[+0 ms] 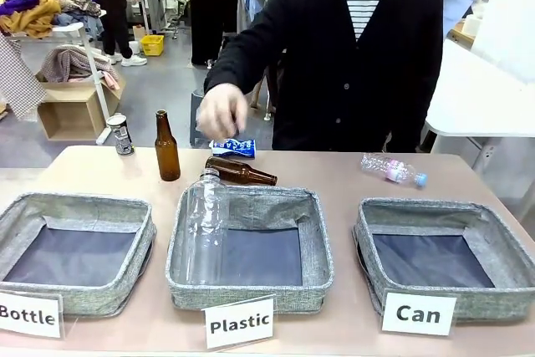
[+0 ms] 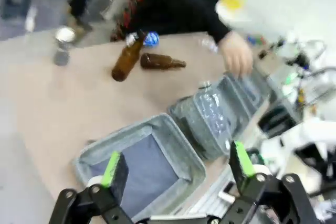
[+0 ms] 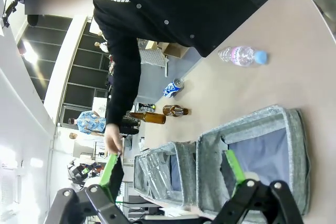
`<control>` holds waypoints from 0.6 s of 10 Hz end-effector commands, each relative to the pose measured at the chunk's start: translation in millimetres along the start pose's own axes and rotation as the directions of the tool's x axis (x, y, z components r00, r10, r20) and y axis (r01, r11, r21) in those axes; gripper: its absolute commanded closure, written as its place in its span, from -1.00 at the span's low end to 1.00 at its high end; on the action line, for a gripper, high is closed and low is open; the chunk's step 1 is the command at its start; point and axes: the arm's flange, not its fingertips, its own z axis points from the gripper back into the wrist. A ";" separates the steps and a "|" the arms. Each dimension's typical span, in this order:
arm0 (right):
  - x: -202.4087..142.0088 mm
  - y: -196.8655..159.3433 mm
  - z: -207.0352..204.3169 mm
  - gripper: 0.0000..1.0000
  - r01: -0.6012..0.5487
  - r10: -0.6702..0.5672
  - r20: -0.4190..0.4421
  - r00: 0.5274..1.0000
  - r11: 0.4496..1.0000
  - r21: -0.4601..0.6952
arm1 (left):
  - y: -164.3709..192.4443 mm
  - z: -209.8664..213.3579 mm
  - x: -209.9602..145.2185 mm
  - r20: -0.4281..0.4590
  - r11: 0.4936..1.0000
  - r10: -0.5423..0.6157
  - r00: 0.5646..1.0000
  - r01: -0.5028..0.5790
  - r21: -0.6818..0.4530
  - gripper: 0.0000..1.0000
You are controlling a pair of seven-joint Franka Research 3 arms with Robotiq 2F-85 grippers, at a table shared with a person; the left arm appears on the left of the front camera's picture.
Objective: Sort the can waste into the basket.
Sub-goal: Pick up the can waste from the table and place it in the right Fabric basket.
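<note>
A crushed blue can [image 1: 232, 148] lies at the table's far edge, just below the person's hand [image 1: 221, 110]. It also shows as the blue can [image 2: 151, 38] in the left wrist view and the blue can [image 3: 173, 87] in the right wrist view. A dark can [image 1: 122, 134] stands at the far left corner, the same dark can [image 2: 63, 45] seen from the left wrist. The grey basket [image 1: 418, 204] with the "Can" sign holds nothing. My right gripper [image 3: 173, 170] hangs open above that basket [image 3: 262, 156]. My left gripper [image 2: 177, 166] is open, high over the "Bottle" basket [image 2: 142, 166].
A brown bottle [image 1: 166, 148] stands upright and another [image 1: 241, 172] lies beside it. A clear plastic bottle [image 1: 206, 227] leans in the "Plastic" basket [image 1: 309, 232]. A small plastic bottle [image 1: 393, 170] lies behind the Can basket.
</note>
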 end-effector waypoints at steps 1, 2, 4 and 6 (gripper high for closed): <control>3.1 -0.7 -1.8 -1.00 -0.027 0.026 0.019 0.999 0.999 0.026 | -34.0 -49.7 16.5 -0.169 0.992 -0.115 0.979 0.122 0.033 -1.00; 3.1 -0.7 -1.8 -1.00 -0.027 0.026 0.019 0.999 0.999 0.026 | -51.0 -77.1 24.9 -0.245 0.982 -0.177 0.953 0.187 0.020 -1.00; 3.1 -0.7 -1.8 -1.00 -0.027 0.026 0.019 0.999 0.999 0.026 | -75.8 -124.4 33.1 -0.361 0.962 -0.264 0.895 0.273 -0.028 -1.00; 3.1 -0.7 -1.8 -1.00 -0.027 0.026 0.019 0.999 0.999 0.026 | -84.4 -143.5 36.9 -0.393 0.954 -0.277 0.877 0.298 -0.008 -1.00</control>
